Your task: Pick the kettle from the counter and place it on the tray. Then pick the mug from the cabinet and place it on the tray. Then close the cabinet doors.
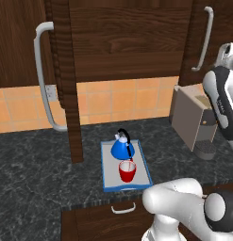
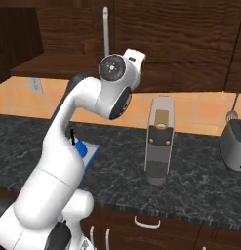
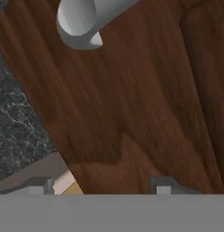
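On the bench [image 1: 33,160], the tray [image 1: 108,179] carries the kettle [image 1: 120,148] with the mug [image 1: 127,171] just in front. The pincer [image 3: 99,188] faces a cabinet door [image 3: 131,113] close up, fingertips apart and grasping nothing.

A grey-brown coffee machine [image 2: 159,139] stands on the stone; a steel toaster [image 2: 234,144] sits well apart; wall outlet [image 2: 36,85] on orange tiles

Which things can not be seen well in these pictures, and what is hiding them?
- Tray and kettle, right base view: mostly behind the arm.
- Mug, left base view: its handle is too small to make out.
- Gripper, hand view: its fingers barely show against the cabinet door; whether they touch it cannot be told.
- Door handle, hand view: cut off by the top edge.
- Cabinet, left base view: the top edge cuts it off.
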Available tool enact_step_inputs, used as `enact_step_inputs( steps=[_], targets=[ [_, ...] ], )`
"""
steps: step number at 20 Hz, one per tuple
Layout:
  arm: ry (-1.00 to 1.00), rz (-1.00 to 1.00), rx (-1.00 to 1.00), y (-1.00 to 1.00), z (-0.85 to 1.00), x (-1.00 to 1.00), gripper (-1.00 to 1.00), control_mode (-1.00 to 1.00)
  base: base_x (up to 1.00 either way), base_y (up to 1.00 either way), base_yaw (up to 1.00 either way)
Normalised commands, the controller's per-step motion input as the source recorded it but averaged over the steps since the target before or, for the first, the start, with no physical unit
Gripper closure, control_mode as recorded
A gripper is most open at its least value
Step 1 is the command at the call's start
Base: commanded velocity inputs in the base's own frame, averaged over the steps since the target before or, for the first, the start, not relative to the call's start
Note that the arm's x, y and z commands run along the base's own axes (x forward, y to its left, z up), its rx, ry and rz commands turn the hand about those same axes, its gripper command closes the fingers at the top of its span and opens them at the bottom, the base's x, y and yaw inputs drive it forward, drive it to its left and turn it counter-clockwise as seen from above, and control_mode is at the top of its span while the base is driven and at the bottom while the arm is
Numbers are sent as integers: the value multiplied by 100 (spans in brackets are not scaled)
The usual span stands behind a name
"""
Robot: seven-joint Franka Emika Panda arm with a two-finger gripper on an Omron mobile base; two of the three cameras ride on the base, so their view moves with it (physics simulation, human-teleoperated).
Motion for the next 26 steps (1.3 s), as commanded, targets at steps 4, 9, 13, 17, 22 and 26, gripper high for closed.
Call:
enact_step_inputs(
  steps=[4,9,13,17,22,26],
  targets=[
    [0,-5,0,-1,-18,96,-100,-100,0,0,0],
    [0,-4,0,-1,-26,96,-100,-100,0,0,0],
    [4,-4,0,0,-42,81,-100,-100,0,0,0],
    [10,-6,-3,7,-89,36,-100,-100,0,0,0],
    [29,-2,1,11,-100,10,-100,-100,0,0,0],
    [2,0,5,14,-69,-68,-100,-100,0,0,0]
  ],
)
